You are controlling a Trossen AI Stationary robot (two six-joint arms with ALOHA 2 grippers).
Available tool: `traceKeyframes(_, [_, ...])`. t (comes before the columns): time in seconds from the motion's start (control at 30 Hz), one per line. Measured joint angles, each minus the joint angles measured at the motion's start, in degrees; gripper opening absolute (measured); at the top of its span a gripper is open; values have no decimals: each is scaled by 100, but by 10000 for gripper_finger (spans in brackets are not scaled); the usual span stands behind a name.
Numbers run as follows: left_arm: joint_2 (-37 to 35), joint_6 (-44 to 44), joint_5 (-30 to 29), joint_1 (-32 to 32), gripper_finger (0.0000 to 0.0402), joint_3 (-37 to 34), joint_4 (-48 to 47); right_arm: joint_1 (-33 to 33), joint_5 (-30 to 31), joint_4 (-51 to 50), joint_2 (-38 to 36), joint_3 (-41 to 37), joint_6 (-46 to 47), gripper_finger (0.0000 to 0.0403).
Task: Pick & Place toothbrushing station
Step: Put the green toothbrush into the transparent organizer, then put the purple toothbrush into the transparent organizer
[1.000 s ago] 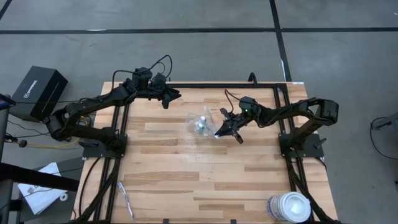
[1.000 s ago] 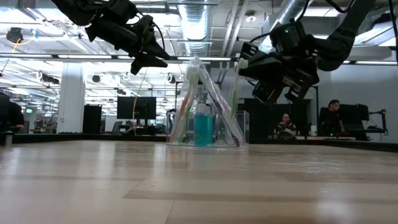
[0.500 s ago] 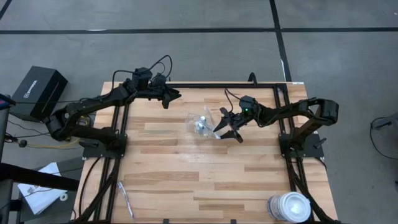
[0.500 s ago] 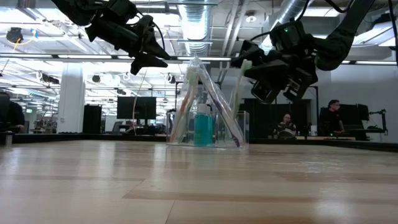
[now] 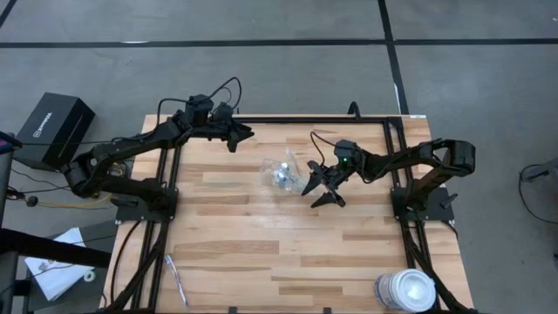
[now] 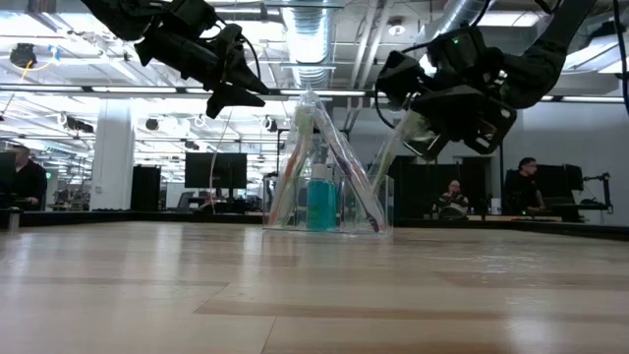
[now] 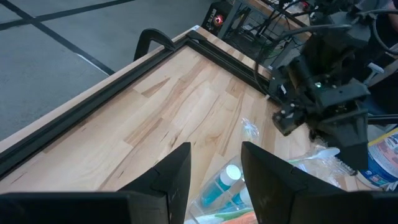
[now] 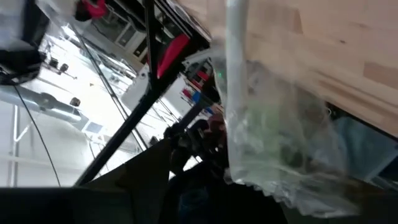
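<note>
Clear container [image 5: 283, 173] mid-table — right gripper [image 5: 319, 184] beside it, fingers spread, toothbrush [image 6: 388, 157] leaning loose; nudge could tip it. Left gripper [image 5: 241, 134] waits near far edge, fingers parted.

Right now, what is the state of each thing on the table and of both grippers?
Container: upright on the table, holding brushes and a bottle.
Toothbrushes: leaning inside the container.
Blue-green bottle: standing upright in the container.
Loose toothbrush: lying flat near the table's front left corner.
White tub: at the front right corner, lid on.
Right gripper: open, beside the container.
Left gripper: raised, holding nothing.
</note>
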Motion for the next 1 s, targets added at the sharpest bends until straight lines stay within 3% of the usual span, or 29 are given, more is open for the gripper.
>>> traceKeyframes(0.2, [-2, 1, 1, -2, 136, 0, 2, 326, 250, -34, -873, 124, 540, 249])
traceKeyframes(0.3, [-1, 0, 2, -2, 136, 0, 9, 477, 519, -737, -1560, 450, 559, 249])
traceKeyframes(0.43, [0, -115, 74, -2, 136, 0, 28, 595, 1337, -1749, -2381, 1000, 224, 249])
traceKeyframes(0.6, [-2, -407, 800, -27, 136, 33, 15, 423, 2561, -3093, -2944, 1738, -1358, 249])
traceKeyframes(0.7, [-7, -582, 1111, -241, 136, 104, -135, 211, 3280, -3381, -3042, 2098, -2695, 249])
traceKeyframes(0.83, [-4, -451, 1113, -724, 135, 299, -1264, -154, 3771, -3241, -3072, 2531, -4400, 249])
traceKeyframes(1.0, [-8, -908, 569, -1348, 121, 453, -3126, -633, 3796, -3195, -3072, 3128, -6034, 249])
